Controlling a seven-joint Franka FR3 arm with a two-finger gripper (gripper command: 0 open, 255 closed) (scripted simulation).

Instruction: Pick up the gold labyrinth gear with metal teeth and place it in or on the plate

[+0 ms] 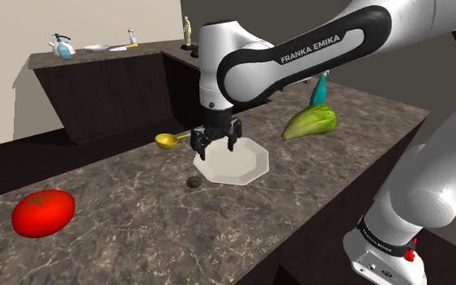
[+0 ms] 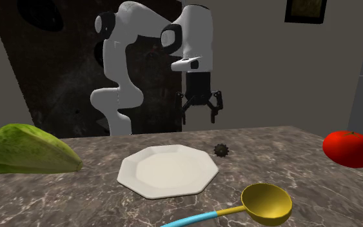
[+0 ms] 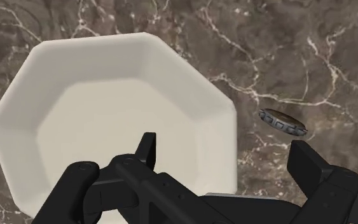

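Marble counter (image 1: 137,212): dark brown stone with pale veins is carrying everything; I am hanging above it
Gripper (image 1: 215,139) (image 2: 199,109) (image 3: 225,149): I am hovering in the air over the plate, pointing down, touching nothing
Jaws: my two black fingers are standing wide apart with nothing between them but air
Gear (image 1: 193,182) (image 2: 222,150) (image 3: 283,121): small, toothed, with a brownish-gold face and grey teeth, it is lying flat on the stone just off the plate's rim, apart from it
Gear against my jaws: it is sitting well below my fingertips and off to one side, nearer one finger than the other, outside the plate that is lying under me; neither finger is touching it
Plate (image 1: 254,158) (image 2: 131,174) (image 3: 75,63): white, eight-sided, resting bare on the counter
Ladle (image 1: 167,141) (image 2: 267,203): gold bowl, blue handle, lying near the plate
Lettuce (image 1: 308,121) (image 2: 25,149): green, lying well apart from the gear
Tomato (image 1: 43,213) (image 2: 349,148): red, sitting far from the plate
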